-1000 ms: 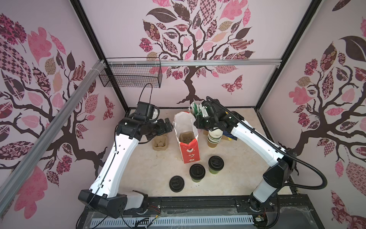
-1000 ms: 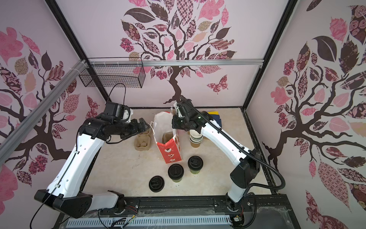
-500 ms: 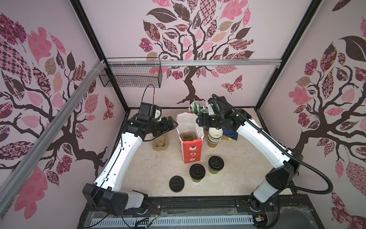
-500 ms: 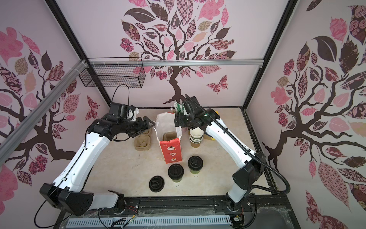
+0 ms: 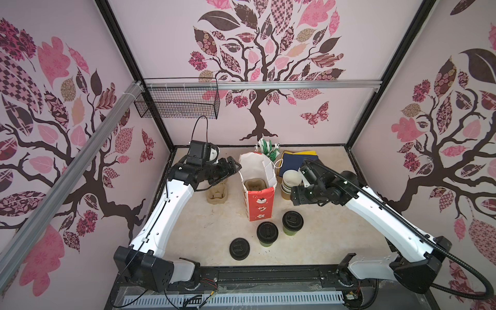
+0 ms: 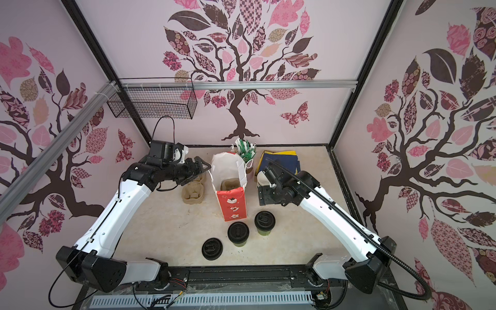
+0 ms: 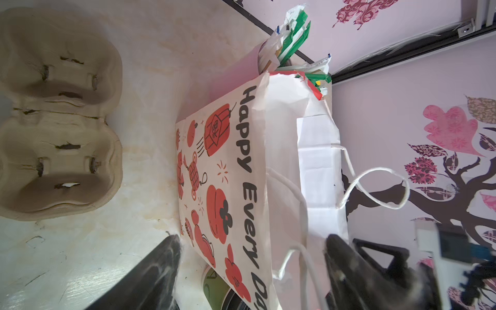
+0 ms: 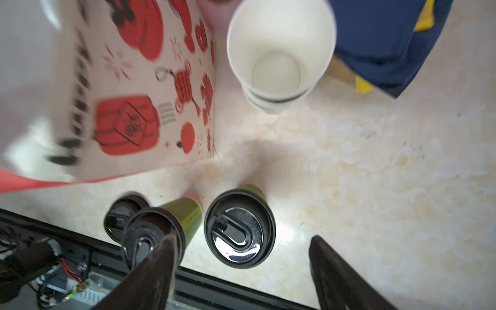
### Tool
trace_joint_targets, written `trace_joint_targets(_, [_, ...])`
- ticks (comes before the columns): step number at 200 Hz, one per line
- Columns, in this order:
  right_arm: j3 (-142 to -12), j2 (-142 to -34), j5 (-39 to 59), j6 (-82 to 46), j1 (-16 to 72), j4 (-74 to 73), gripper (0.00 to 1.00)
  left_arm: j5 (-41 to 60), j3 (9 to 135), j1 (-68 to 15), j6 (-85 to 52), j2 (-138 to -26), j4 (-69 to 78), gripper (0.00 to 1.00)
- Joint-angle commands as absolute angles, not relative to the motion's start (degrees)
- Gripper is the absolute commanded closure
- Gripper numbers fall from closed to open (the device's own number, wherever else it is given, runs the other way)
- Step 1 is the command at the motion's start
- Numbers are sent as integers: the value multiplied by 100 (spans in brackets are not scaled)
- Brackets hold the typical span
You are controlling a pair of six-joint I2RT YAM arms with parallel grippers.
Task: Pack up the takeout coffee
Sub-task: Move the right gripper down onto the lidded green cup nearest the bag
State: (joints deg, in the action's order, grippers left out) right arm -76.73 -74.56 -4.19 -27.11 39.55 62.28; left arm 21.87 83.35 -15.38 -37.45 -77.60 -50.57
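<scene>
— What sits at our left?
— Our left pincer [image 5: 234,168], fingers spread wide at the paper bag's [image 5: 259,205] left rim, gripping nothing. A pulp carrier [image 5: 217,192] lies below.
— And the coffee?
— The left cup [image 5: 267,233] and right cup [image 5: 292,221] stand lidded on the tabletop [image 5: 335,230] before the bag, with open room to the right. Our right pincer [image 5: 297,197] hangs released beside the stacked empty cups [image 5: 291,177].

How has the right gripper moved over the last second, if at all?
Yes. The right gripper has pulled back from the mouth of the paper bag toward the front, now on the near side of the stack of empty cups.
</scene>
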Motion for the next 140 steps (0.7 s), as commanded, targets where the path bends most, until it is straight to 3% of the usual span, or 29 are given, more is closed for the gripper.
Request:
trace_joint_targets(1, [-7079, -7237, -227, -2959, 4018, 6227, 18, 2145, 8176, -1513, -3748, -7560, -4864, 16])
trace_joint_targets(140, [-6696, -7775, -379, -3022, 4618, 6095, 6, 2260, 8079, -1512, -3747, -7556, -4732, 25])
